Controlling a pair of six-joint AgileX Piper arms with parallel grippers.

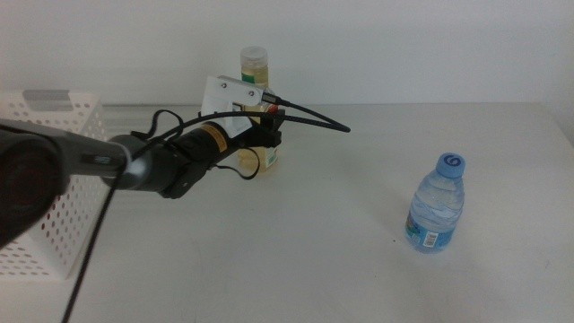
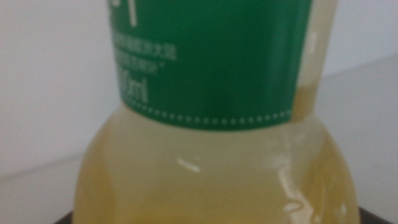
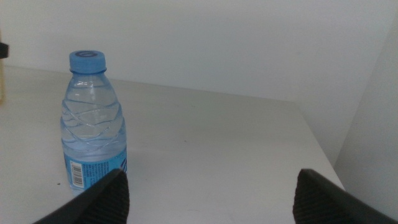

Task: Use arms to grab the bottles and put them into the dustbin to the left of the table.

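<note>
Left gripper [image 1: 267,136] is at the clear yellow-liquid bottle with green label [image 2: 211,118] at the white table's [image 1: 341,233] far side; grip state unclear, label print blurred. Right gripper [image 3: 208,196] is waiting wide open, empty, beside the small blue-capped water bottle [image 3: 93,121]. White perforated dustbin [image 1: 63,179] is sitting at the left.

Bare table [image 1: 323,224] lies between yellow bottle [image 1: 255,67] and water bottle [image 1: 437,204], well apart.
</note>
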